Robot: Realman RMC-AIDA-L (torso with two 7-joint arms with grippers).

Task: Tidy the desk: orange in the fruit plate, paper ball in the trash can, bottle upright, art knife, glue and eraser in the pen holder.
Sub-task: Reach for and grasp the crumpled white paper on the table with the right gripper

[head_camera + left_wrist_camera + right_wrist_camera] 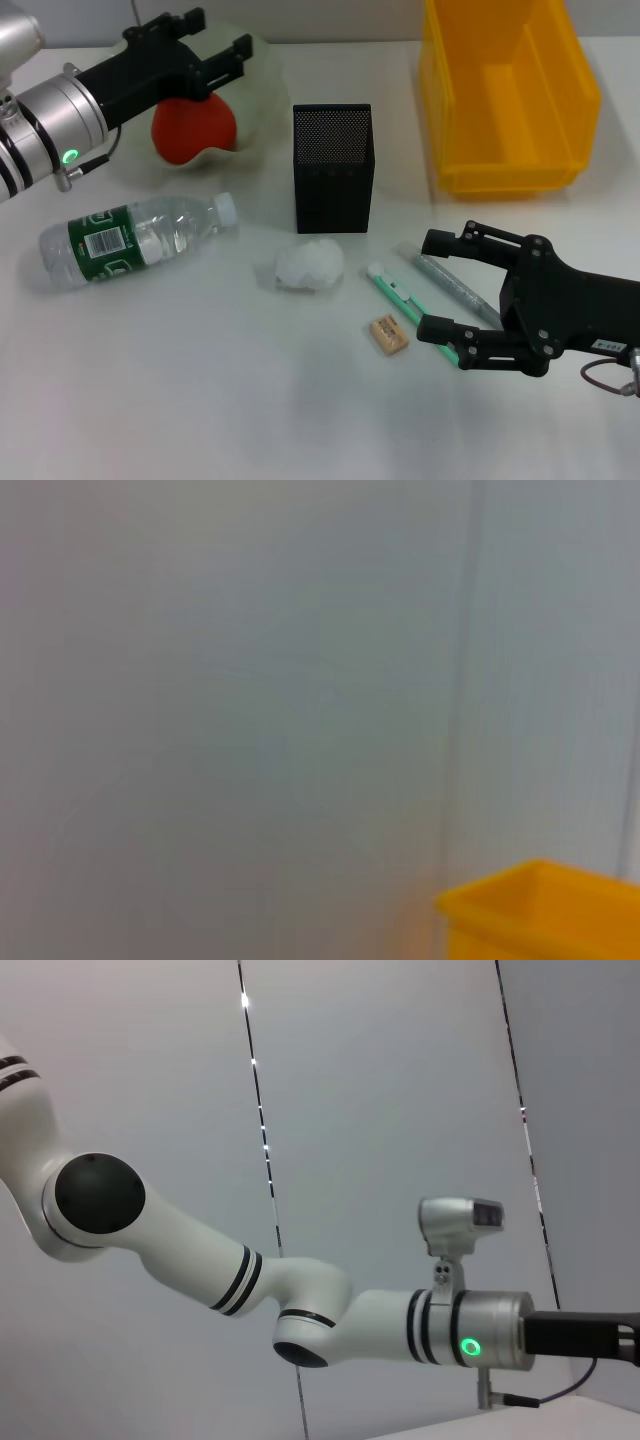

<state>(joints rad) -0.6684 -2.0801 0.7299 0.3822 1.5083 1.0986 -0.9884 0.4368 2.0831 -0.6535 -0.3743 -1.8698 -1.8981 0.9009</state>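
The orange lies in the pale green fruit plate at the back left of the desk. My left gripper hovers open just above it, holding nothing. The bottle lies on its side at the left. In the middle, the paper ball rests before the black mesh pen holder. My right gripper is open well above the desk at the right, its fingers in the head view straddling the grey glue and the tail of the mint-green art knife. The eraser sits beside the knife.
The yellow trash can stands at the back right, and its corner shows in the left wrist view against a grey wall. The right wrist view shows only my left arm and the wall.
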